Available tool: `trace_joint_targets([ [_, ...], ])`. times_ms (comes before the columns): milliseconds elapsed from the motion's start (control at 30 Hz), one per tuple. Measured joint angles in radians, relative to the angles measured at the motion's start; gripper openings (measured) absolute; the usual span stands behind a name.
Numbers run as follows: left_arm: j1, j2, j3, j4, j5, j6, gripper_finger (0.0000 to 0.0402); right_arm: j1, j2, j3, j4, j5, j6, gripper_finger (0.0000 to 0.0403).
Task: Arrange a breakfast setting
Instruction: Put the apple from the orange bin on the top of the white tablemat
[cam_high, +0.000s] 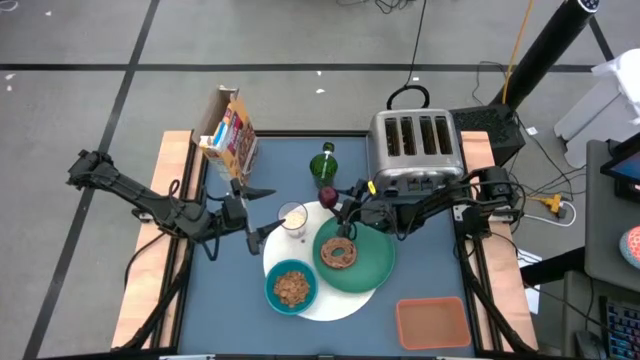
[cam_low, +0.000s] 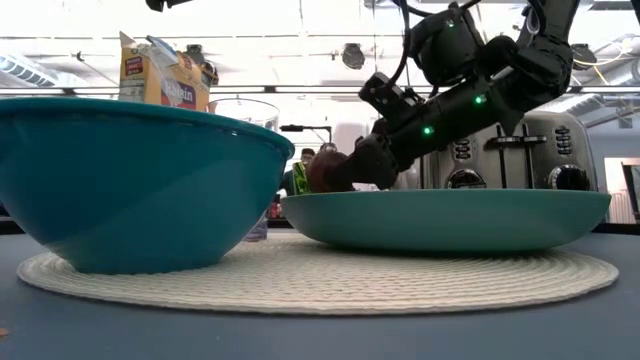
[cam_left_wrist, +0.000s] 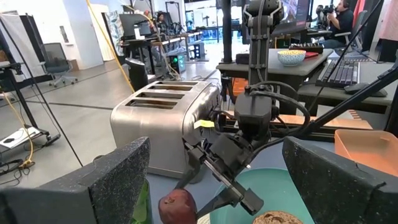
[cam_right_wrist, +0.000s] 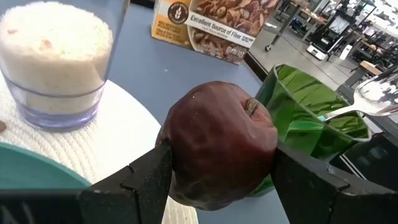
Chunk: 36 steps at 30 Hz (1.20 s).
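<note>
So right now I've got the right gripper (cam_right_wrist: 214, 171) clamped on the dark-red apple (cam_right_wrist: 217, 146), one finger on each side, and it's sitting just past the back-left rim of the green dinner plate (cam_high: 375, 268), near the edge of the white woven placemat (cam_high: 335, 303). The bagel (cam_high: 339, 253) is already on the plate, the teal bowl (cam_high: 291, 287) of cereal is on the mat beside it, and the milk glass (cam_high: 294, 217) stands at the mat's far edge, really close to the apple. That's what I'm watching: when I place the apple I want to go wide of the glass so a finger doesn't tip it. I'd lower it until it's resting before letting go, since an apple rolls, and pick a flat spot on the mat or plate clear of the bagel. The left gripper (cam_high: 252, 236) hangs open just left of the mat, near the glass. A green cup (cam_right_wrist: 305, 127) with a spoon (cam_right_wrist: 348, 112) is right behind the apple.
</note>
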Motion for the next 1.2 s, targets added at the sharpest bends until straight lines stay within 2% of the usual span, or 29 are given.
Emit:
trace_joint_targets([
  [367,0.0,0.0,0.0,0.0,0.0,-0.002,0.0372,0.0,0.0,0.0,-0.093,0.0,0.024,0.0239],
  [1200,0.0,0.0,0.0,0.0,0.0,-0.003,0.0372,-0.002,0.0,-0.025,-0.098,-0.002,0.045,0.0242],
])
